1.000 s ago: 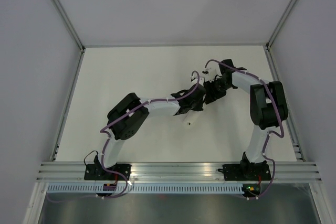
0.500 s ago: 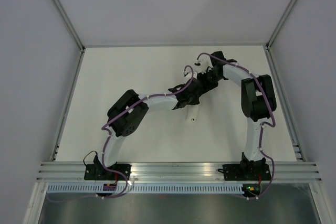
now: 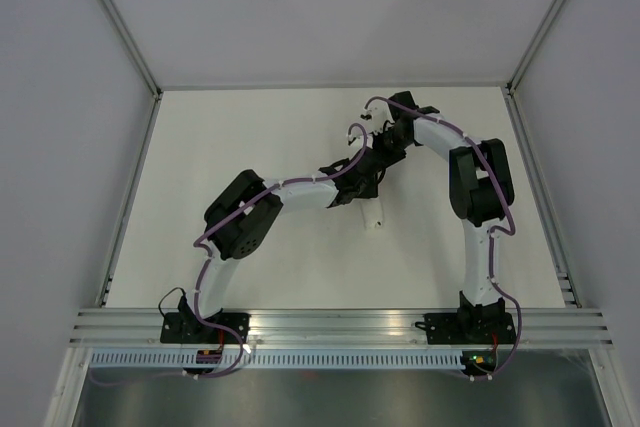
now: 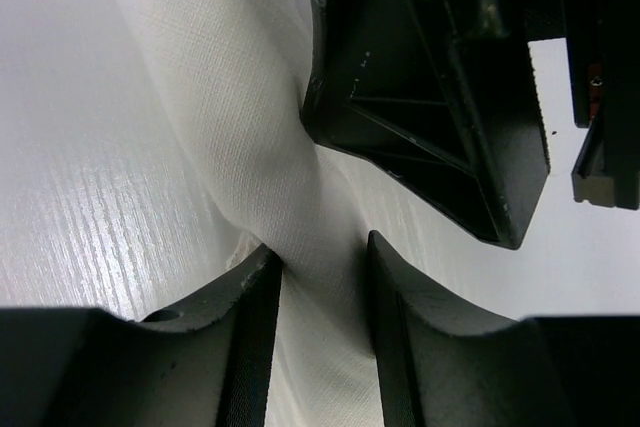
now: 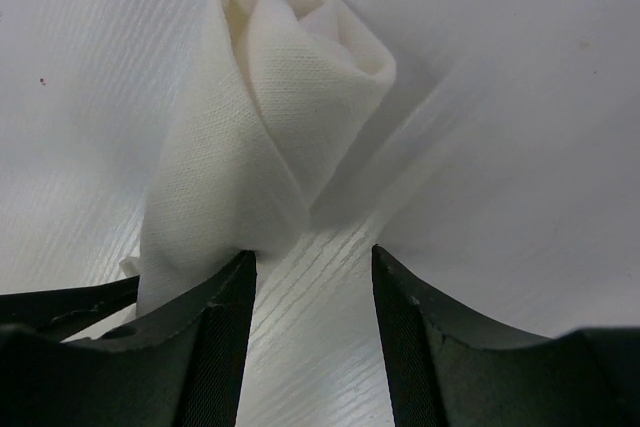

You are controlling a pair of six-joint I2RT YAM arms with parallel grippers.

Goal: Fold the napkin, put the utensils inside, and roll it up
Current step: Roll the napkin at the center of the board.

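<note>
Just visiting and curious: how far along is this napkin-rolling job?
Done, apparently: the napkin is already rolled into a tube; no utensils show, so possibly inside. In hand: the roll lies between the left jaws, the open right jaws beside its end. Remaining: letting go and backing off.

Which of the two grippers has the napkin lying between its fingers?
The left gripper: the napkin runs through the gap between its fingers. The right gripper shows bare table in its gap, with the napkin beside one finger.
</note>
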